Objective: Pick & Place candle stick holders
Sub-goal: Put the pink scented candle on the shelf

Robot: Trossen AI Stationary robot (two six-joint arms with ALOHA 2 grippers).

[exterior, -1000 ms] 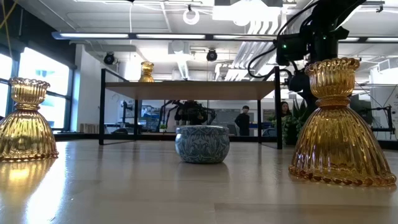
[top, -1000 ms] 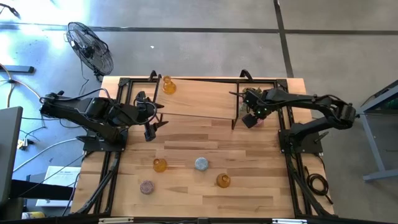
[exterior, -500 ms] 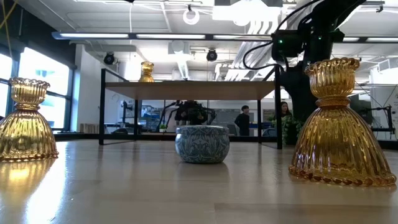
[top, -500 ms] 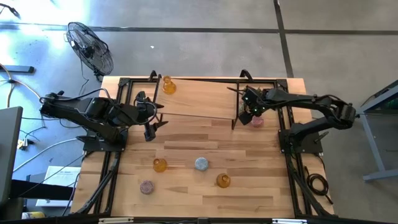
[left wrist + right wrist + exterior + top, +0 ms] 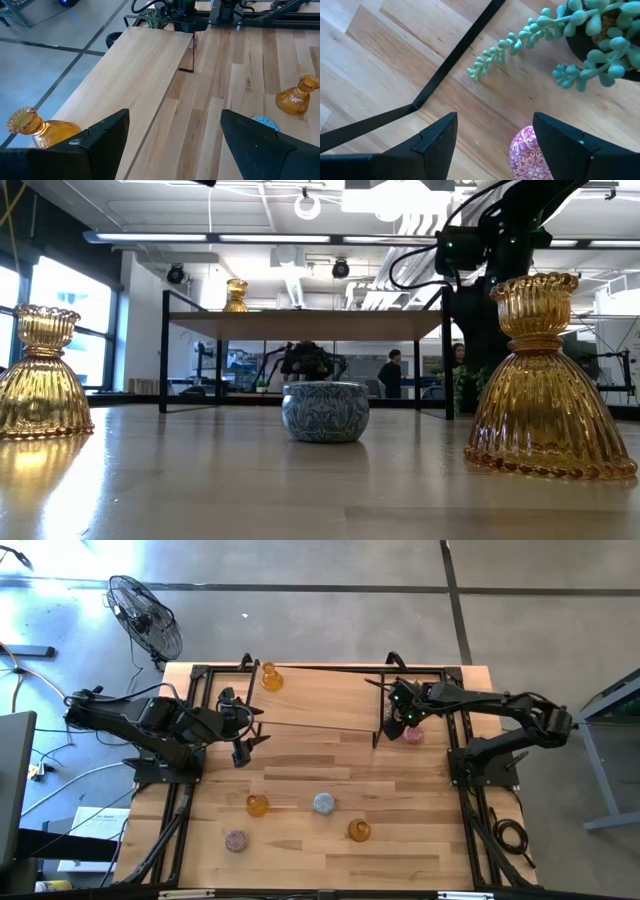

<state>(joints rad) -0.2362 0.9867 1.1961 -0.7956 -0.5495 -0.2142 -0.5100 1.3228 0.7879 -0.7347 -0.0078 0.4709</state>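
Observation:
One amber holder [image 5: 271, 678] stands on the raised wooden shelf [image 5: 320, 700]; it also shows in the left wrist view [image 5: 40, 127]. Two amber holders [image 5: 257, 805] [image 5: 359, 830], the blue-grey one [image 5: 323, 803] and the mauve one [image 5: 236, 840] stand on the table's near half. The pink holder [image 5: 413, 735] stands on the table by the shelf's right leg. My right gripper [image 5: 400, 718] is open just above and left of it; the pink holder shows below, between the fingers [image 5: 530, 152]. My left gripper [image 5: 243, 735] is open and empty at the shelf's left end.
A small green potted plant [image 5: 600, 30] stands right beside the pink holder, just outside the shelf's right end. The shelf's black frame legs [image 5: 455, 60] run close by my right gripper. A fan [image 5: 145, 615] stands on the floor beyond the table's far left corner.
My right gripper has drawn back from over the pink holder toward the table's far left, by the shelf's right end. The pink holder, covered by the gripper a second ago, now shows standing on the table.

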